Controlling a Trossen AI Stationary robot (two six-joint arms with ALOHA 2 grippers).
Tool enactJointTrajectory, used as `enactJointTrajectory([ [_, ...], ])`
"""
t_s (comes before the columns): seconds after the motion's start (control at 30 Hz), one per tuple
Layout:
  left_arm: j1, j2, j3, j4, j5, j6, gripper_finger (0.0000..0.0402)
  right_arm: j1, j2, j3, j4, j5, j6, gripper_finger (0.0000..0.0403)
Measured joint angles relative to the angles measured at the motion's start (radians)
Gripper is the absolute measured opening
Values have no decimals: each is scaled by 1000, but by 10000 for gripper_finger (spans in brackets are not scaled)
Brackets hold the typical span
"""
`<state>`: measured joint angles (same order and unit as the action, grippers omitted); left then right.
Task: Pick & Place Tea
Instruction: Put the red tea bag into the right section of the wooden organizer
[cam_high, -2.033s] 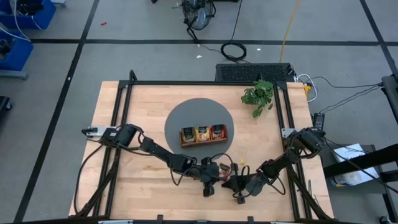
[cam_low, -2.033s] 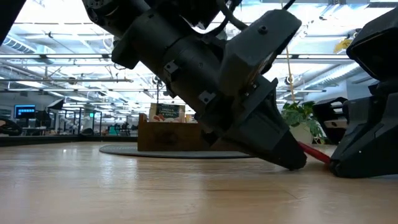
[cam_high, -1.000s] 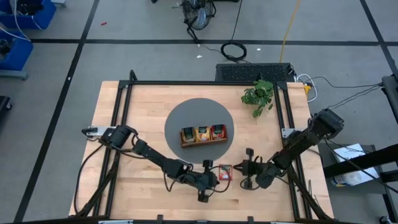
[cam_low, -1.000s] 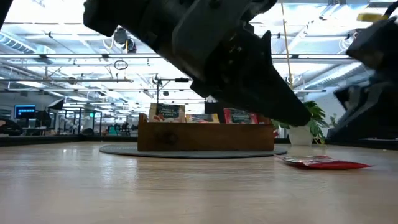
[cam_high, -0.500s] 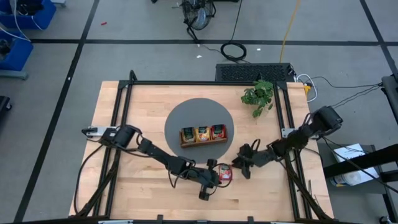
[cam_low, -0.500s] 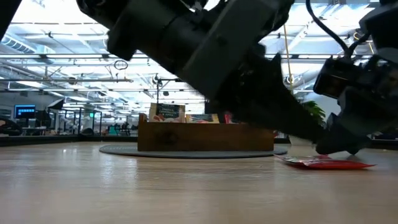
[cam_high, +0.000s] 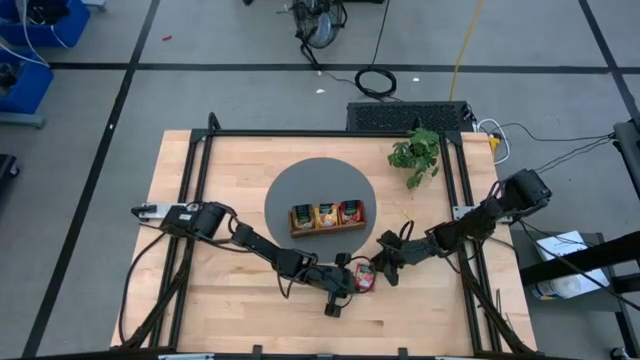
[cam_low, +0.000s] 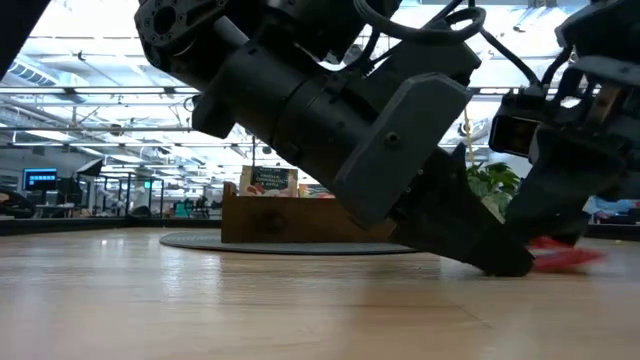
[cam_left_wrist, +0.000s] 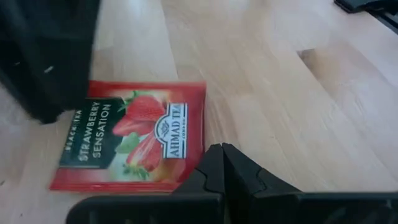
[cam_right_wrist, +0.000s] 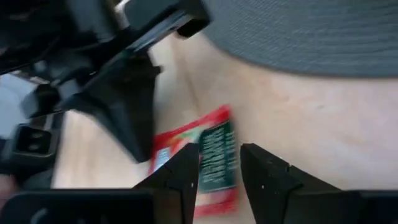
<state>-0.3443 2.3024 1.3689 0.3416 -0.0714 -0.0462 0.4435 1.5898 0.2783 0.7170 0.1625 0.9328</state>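
Pale wooden boards made up the surface (cam_high: 230, 180), framed by a black rail and standing on a grey floor. At its middle lay a round grey mat (cam_high: 320, 205), and on the mat sat a brown wooden tray (cam_high: 327, 217) with three compartments, each holding upright tea sachets (cam_high: 326, 214): green-labelled on one side, orange-yellow in the middle, red on the other. A leafy green plant (cam_high: 416, 154) stood near the far right corner.

One red tea sachet (cam_left_wrist: 132, 134) lay flat on the bare wood on the near side of the mat, apart from the tray; its label read "Strawberry Sensation". Both arms reached toward it. The left hand (cam_high: 350, 281) was low at the sachet's left edge, its two fingers pressed together with nothing between them; in the left wrist view the closed tips (cam_left_wrist: 221, 167) sat at the sachet's edge. The right hand (cam_right_wrist: 217, 165) hovered just beside the sachet from the right, its fingers spread a little and holding nothing, the sachet showing through the gap between them. In the low view the left arm's bulk hid part of the tray, and the sachet showed only as a red blur (cam_low: 563, 256) on the wood.
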Motion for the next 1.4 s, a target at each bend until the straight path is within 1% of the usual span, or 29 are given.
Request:
enactJointTrajectory([
  [0.23,12,0,0,-18,12,-42,1,1,0,0,-6,-113,69,105],
  [0.37,12,0,0,-19,11,-42,1,2,1,0,-22,-141,97,103],
  [0.5,13,0,-1,-21,11,-38,1,-10,-7,-1,31,-137,43,103],
  [0.6,11,1,-1,-17,5,-16,1,-17,-59,-1,28,-134,-37,102],
  [0.73,-8,-9,-3,6,-14,49,13,-1,-172,9,-81,-114,-89,102],
  [0.77,-14,-13,-4,3,-20,72,17,6,-210,20,-125,-113,-94,102],
  [0.83,-33,-34,-6,-12,-32,114,23,24,-269,54,-278,-88,-88,102],
  [0.93,-54,-60,-3,15,-97,155,24,49,-339,116,-599,-24,7,102],
  [1.0,-58,-65,-3,27,-148,173,17,73,-357,161,-737,1,77,102],
  [1.03,-54,-63,-4,26,-154,177,11,90,-359,172,-775,13,108,102],
  [1.1,-34,-61,-4,10,-133,164,4,126,-350,173,-800,20,177,102],
  [1.27,4,-35,-4,21,-71,98,6,194,-294,173,-787,23,341,106],
  [1.33,9,-9,-3,52,-34,78,3,206,-267,168,-740,31,380,111],
  [1.4,8,6,-3,56,-27,67,5,210,-235,152,-653,39,389,116],
])
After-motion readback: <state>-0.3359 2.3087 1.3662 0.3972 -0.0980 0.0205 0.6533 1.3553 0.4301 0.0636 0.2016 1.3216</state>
